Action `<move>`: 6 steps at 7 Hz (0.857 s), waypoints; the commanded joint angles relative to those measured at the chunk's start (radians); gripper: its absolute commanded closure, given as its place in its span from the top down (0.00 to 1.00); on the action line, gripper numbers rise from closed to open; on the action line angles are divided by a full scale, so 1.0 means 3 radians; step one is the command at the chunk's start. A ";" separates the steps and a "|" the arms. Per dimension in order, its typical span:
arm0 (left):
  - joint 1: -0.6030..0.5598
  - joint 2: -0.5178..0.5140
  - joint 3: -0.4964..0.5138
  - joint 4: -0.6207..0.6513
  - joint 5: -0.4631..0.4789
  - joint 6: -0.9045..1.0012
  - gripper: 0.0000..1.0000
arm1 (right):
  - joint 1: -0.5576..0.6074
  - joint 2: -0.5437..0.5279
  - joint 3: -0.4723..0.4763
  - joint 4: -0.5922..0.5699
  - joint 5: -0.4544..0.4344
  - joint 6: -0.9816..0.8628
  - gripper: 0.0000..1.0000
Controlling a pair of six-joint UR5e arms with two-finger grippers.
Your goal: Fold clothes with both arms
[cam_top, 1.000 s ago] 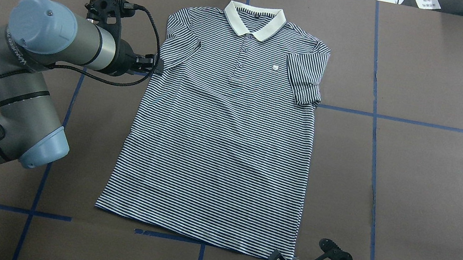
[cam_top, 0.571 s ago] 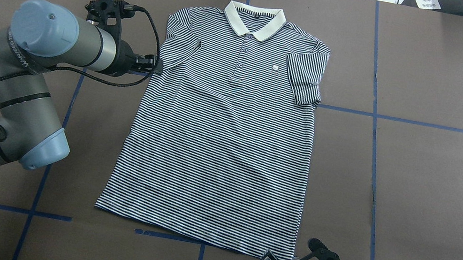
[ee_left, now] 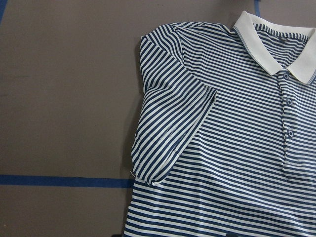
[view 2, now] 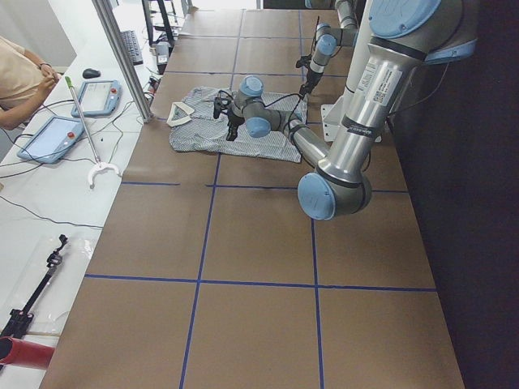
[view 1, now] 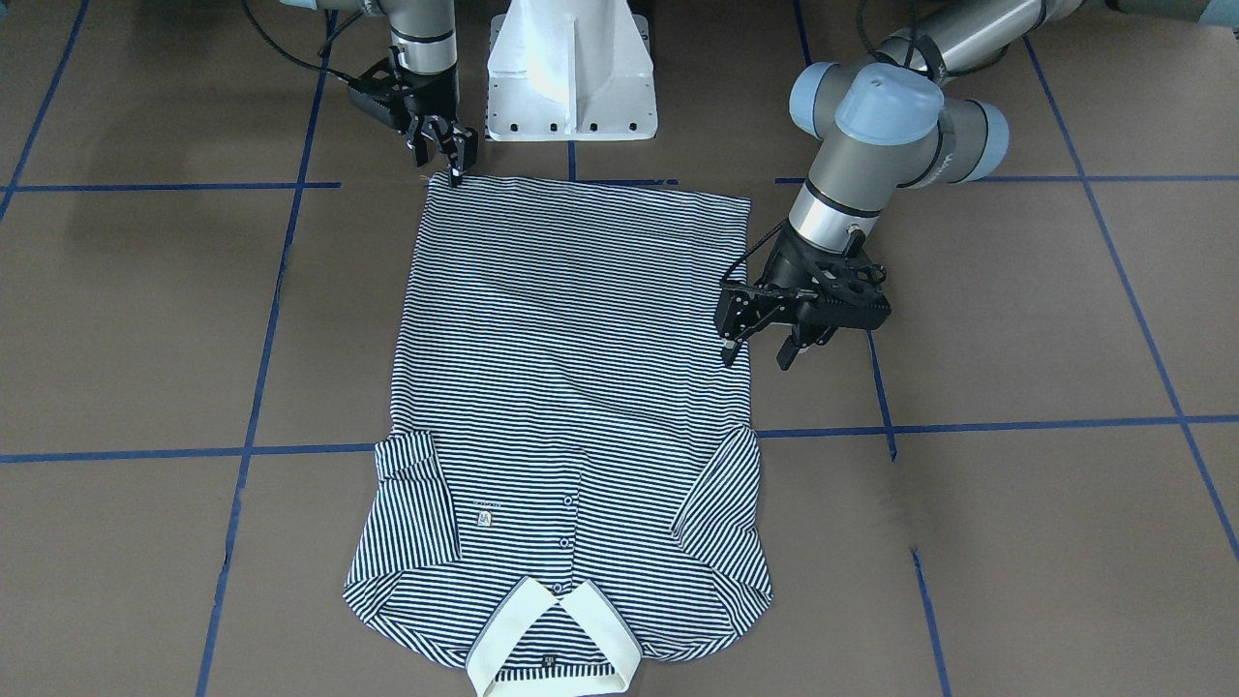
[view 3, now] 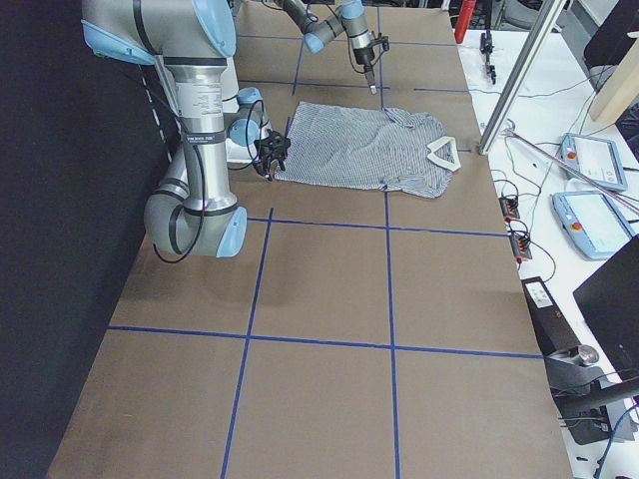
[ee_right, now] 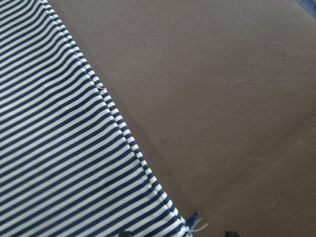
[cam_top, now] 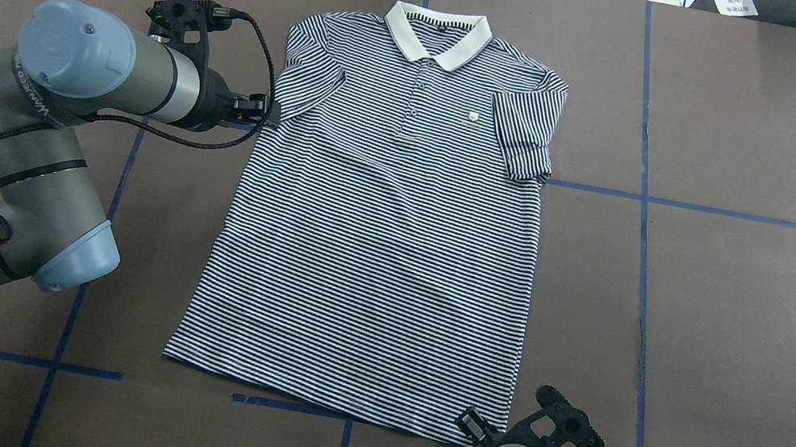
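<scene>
The right gripper (view 1: 440, 163), fingers spread, straddles the hem corner of the shirt (cam_top: 376, 252). The left gripper (view 1: 756, 360), also spread, stands at the shirt's side edge near a sleeve. The shirt lies flat, face up. The risk I see is that a shallow close catches one layer or loose threads. The corner would then slip and the fold would drag crooked.

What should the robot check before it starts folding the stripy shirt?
1. Shirt lies flat: ok.
2. Both sleeves folded in: ok.
3. Left tool open at the shirt's side edge: ok.
4. Right tool open around the hem corner: ok.
5. Cloth gripped by both tools: not ok, both are open.
6. Tools low enough to pinch the cloth: not ok, the left one is too high.
</scene>
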 commanded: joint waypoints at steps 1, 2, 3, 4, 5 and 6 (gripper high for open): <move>0.0000 0.0002 -0.0002 0.0000 0.0000 -0.0002 0.76 | 0.0013 0.0025 -0.0011 0.0000 0.0012 0.0003 0.23; 0.0000 0.0002 -0.0002 0.0000 0.0000 -0.0002 0.76 | 0.0013 0.0040 -0.0006 0.0000 0.0017 -0.0002 0.00; 0.0000 0.0002 -0.0002 0.0000 0.0020 -0.0002 0.76 | 0.0013 0.0040 0.0005 0.0000 0.0022 -0.0002 0.00; 0.0005 -0.0003 -0.0007 0.0000 0.0066 -0.0012 0.76 | 0.0018 0.0040 0.0025 0.0000 0.0022 -0.0002 0.00; 0.0025 0.0027 -0.0038 0.0000 0.0072 -0.0088 0.76 | 0.0023 0.0030 0.0035 0.0000 0.0022 -0.0002 0.00; 0.0188 0.0103 -0.0114 0.0000 0.0117 -0.0342 0.77 | 0.0034 0.0020 0.0106 0.0000 0.0027 -0.0002 0.00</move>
